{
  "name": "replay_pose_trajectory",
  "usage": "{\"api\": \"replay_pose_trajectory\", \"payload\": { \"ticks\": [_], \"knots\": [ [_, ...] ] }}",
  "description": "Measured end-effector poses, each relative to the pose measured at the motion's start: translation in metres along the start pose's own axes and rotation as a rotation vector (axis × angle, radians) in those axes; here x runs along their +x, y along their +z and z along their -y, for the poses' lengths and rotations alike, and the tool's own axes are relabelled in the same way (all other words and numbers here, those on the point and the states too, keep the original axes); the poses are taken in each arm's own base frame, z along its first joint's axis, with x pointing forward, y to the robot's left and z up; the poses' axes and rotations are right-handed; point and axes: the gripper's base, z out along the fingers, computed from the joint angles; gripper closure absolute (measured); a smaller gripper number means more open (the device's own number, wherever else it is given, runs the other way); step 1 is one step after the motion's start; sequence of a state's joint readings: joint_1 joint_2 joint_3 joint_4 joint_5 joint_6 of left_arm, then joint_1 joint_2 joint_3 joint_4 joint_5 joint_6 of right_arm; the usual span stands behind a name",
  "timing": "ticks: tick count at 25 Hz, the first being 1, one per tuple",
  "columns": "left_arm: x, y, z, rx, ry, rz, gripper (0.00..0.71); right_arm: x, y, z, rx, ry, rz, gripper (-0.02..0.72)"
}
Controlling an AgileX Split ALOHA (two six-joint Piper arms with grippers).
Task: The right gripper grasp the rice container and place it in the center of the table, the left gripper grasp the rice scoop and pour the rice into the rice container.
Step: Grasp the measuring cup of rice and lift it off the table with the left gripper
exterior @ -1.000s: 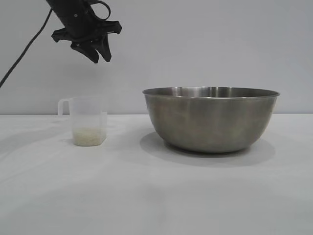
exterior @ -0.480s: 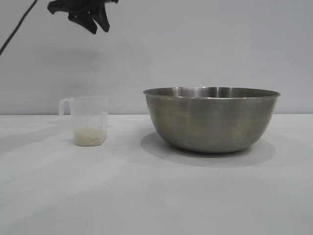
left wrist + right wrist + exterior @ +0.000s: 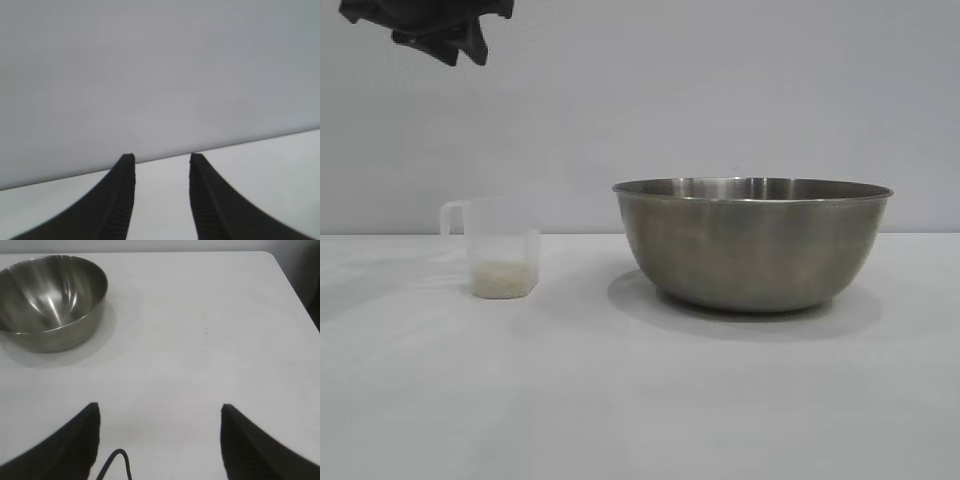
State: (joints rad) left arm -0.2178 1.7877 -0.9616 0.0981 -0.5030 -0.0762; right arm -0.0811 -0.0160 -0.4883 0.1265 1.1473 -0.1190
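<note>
White and bare, the table (image 3: 620, 400) carries two things set well apart. The rice container (image 3: 752, 243), a brushed steel bowl, sits upright to the right of centre in the exterior view, and the right wrist view shows it holds nothing. The rice scoop (image 3: 500, 247), a clear plastic cup, stands upright to the left, its loop handle turned away from the bowl. The rice (image 3: 502, 278) lies as a shallow pale layer in the bottom of the cup. High above the cup at the upper left corner, the left gripper (image 3: 432, 25) hangs with fingers parted and nothing between them. The right gripper (image 3: 159, 412) hovers over bare tabletop away from the bowl, fingers spread wide, holding nothing.
</note>
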Motion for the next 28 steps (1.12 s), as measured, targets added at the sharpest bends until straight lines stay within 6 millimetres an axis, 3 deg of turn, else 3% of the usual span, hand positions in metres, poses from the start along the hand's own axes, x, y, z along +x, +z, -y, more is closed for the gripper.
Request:
{"api": "replay_pose_trajectory", "payload": {
  "ticks": [7,16,28],
  "knots": [
    [0.040,-0.028,0.008,0.069,0.000,0.040,0.490,0.000,0.000,0.000,0.000,0.000,0.000,0.239],
    [0.083,-0.068,0.007,0.034,0.029,0.080,0.490,0.000,0.000,0.000,0.000,0.000,0.000,0.239],
    [0.121,-0.061,0.012,0.086,0.039,-0.018,0.490,0.000,0.000,0.000,0.000,0.000,0.000,0.239]
  ]
}}
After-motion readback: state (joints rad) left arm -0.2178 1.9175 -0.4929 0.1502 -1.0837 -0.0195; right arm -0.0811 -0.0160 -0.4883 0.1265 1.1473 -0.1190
